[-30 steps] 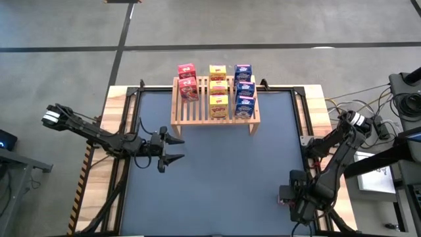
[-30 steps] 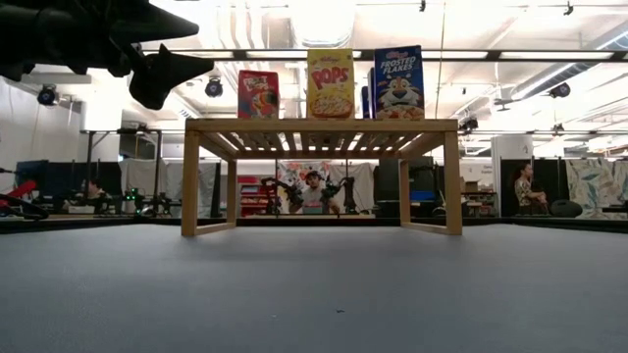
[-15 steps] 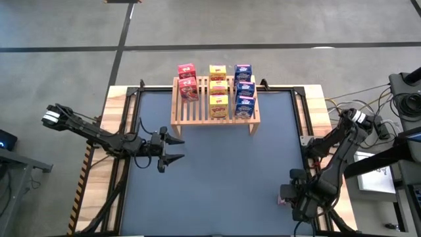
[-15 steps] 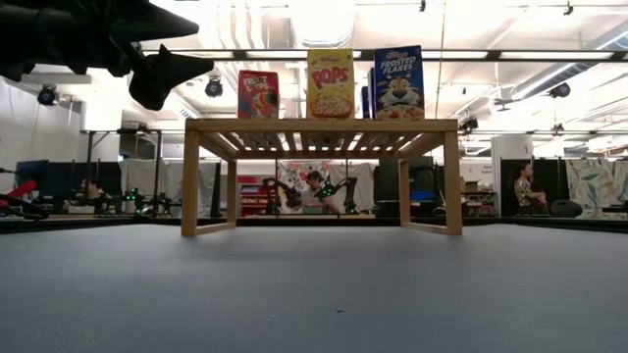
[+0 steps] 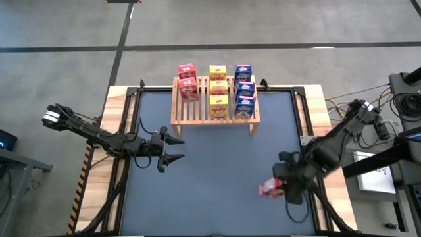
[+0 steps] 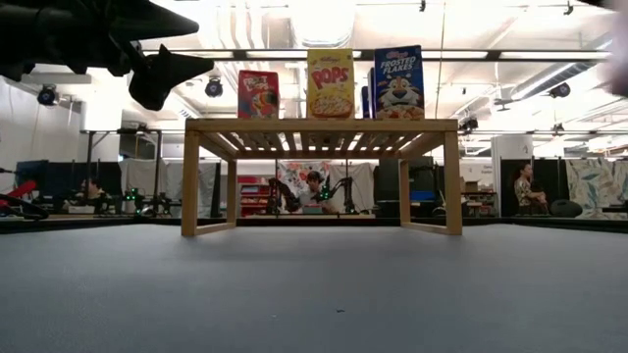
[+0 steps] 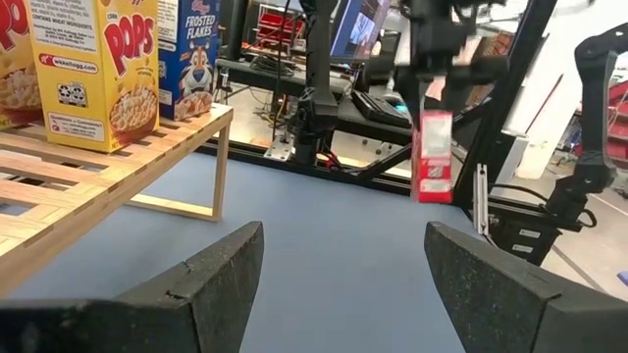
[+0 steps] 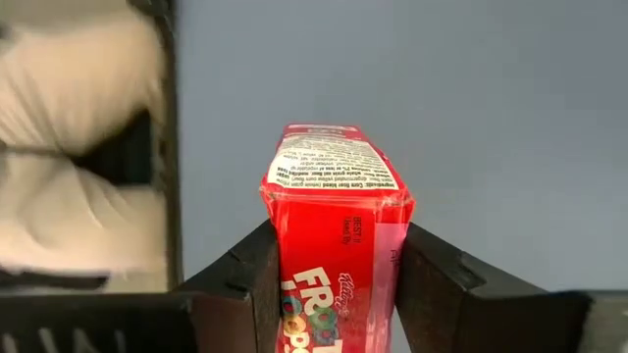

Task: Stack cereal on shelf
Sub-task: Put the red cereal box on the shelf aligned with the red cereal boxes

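Note:
The wooden shelf (image 5: 216,108) stands at the table's far middle. On its slats stand two red boxes (image 5: 187,80), three yellow boxes (image 5: 218,89) and three blue boxes (image 5: 244,89). My right gripper (image 5: 275,187) is over the near right of the table, shut on a third red cereal box (image 5: 267,190). The left wrist view shows that red box (image 7: 433,157) in the air. My left gripper (image 5: 176,149) is open, in the air over the table's left, its fingers pointing right. My right gripper pinches the red box (image 8: 339,240) between its two fingers (image 8: 242,284), one on each of two opposite sides. In the left wrist view the fingers come from above onto the box's upper end (image 7: 434,116). The box hangs upright below them, clear of the table.
Bare blue mat (image 5: 217,178) lies between the shelf and the near edge. A black frame (image 5: 304,125) borders the mat. Cables and equipment (image 5: 401,99) sit off the right side. Beyond the table the low view shows a person (image 6: 312,186) in the room.
My right arm has swung up from the table's near right corner toward the left, carrying the red box with it, now lifted clear over the mat. My left arm has kept still.

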